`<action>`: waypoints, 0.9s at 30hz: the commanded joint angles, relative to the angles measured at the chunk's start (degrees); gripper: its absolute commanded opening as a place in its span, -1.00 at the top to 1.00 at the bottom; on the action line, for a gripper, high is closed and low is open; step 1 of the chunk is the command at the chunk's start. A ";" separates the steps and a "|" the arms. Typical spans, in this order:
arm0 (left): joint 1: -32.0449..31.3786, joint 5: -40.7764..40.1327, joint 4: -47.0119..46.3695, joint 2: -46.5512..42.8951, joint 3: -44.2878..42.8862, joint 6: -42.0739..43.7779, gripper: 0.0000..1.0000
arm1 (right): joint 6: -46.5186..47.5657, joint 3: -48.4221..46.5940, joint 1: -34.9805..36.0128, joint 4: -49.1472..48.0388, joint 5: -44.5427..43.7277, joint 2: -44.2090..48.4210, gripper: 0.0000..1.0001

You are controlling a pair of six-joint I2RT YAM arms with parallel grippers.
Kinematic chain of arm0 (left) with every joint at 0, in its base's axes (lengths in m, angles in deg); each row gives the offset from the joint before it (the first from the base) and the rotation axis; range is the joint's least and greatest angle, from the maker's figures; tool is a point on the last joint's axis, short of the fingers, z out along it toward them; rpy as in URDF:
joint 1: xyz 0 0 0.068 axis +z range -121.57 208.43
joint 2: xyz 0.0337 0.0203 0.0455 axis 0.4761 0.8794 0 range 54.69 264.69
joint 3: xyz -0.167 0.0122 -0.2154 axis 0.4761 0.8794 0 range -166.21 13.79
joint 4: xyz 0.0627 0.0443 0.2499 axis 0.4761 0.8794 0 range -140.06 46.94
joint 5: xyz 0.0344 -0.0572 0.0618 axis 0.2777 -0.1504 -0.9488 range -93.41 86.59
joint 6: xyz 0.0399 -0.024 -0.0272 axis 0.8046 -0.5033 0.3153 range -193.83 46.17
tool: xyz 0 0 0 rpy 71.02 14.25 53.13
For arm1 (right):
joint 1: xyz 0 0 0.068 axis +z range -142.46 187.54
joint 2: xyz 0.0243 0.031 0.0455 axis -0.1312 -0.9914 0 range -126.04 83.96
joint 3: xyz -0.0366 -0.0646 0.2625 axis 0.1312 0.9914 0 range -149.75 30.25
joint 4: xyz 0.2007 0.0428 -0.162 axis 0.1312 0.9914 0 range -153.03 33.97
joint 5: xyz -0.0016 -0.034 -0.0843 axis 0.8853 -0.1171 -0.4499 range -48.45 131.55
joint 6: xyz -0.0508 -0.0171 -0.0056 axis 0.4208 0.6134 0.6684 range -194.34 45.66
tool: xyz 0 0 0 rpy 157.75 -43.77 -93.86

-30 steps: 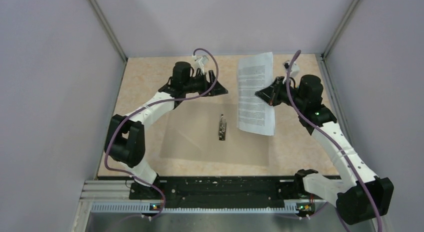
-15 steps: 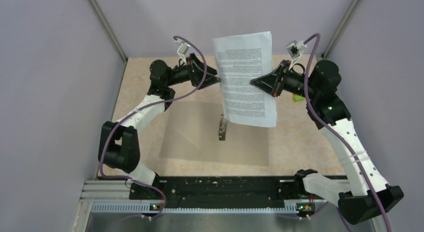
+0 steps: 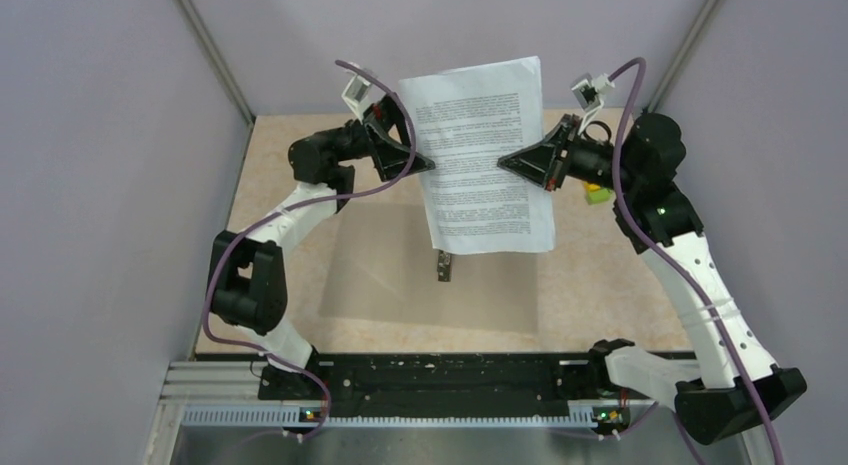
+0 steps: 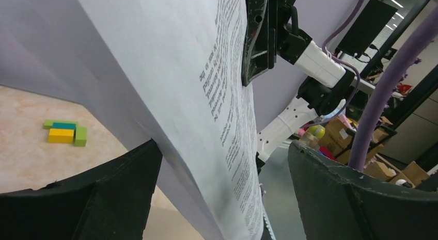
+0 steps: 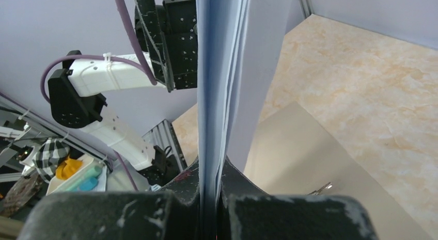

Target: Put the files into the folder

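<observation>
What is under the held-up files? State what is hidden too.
Below the files lies the folder on the table; its metal clip shows past their lower edge. The sheets hide the clip's top and the folder's far right corner.

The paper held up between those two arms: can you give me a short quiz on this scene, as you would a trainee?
1. True or false: the files lie flat inside the folder.
2. Which gripper is clamped on the files? A. left gripper B. right gripper C. both
3. Fill in: the block cluster lies on the table's ___ side, by the robot's own sides.
Key: 1 false, they are held in the air above it. 2 B; the left one is open, the sheets between its fingers. 3 right.
</observation>
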 commanded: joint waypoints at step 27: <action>-1.40 -16.98 47.19 -18.17 0.02 35.87 -0.97 | -7.96 -11.02 -1.97 -8.89 -0.02 0.29 1.00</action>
